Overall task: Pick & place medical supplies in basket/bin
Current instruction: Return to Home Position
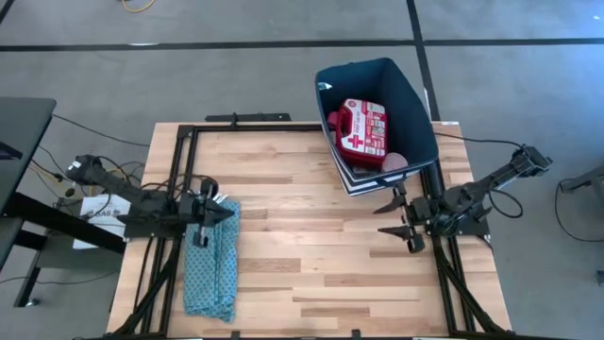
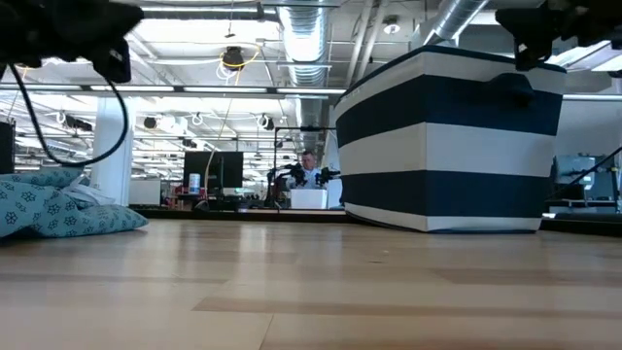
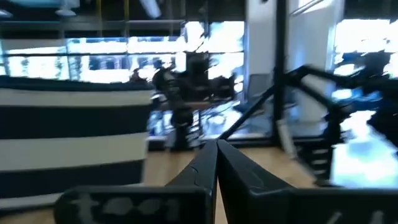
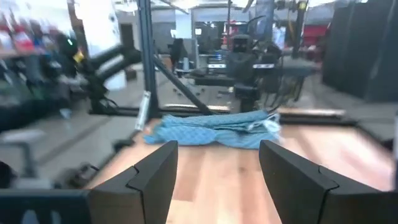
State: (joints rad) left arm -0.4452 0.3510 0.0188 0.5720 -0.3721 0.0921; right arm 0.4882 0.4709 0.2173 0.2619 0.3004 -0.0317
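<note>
The dark navy bin (image 1: 415, 113) stands on the table's far right corner, and the low view shows its striped wall (image 2: 447, 146). Inside it lie the red-and-white first aid pouch (image 1: 363, 127) and a pink round item (image 1: 394, 162). My left gripper (image 1: 228, 210) is shut and empty at the table's left, above the far end of the folded teal cloth (image 1: 212, 260); its fingers meet in its wrist view (image 3: 216, 152). My right gripper (image 1: 380, 220) stands open and empty just near of the bin, pointing level toward the table's left (image 4: 217, 162).
The teal cloth lies flat near the table's left edge (image 2: 58, 209) (image 4: 214, 129). Bare wood (image 1: 311, 255) spans the table's middle and near side. A black frame (image 1: 179, 179) runs along the table's edges. A person sits far off in the room beyond (image 2: 309, 165).
</note>
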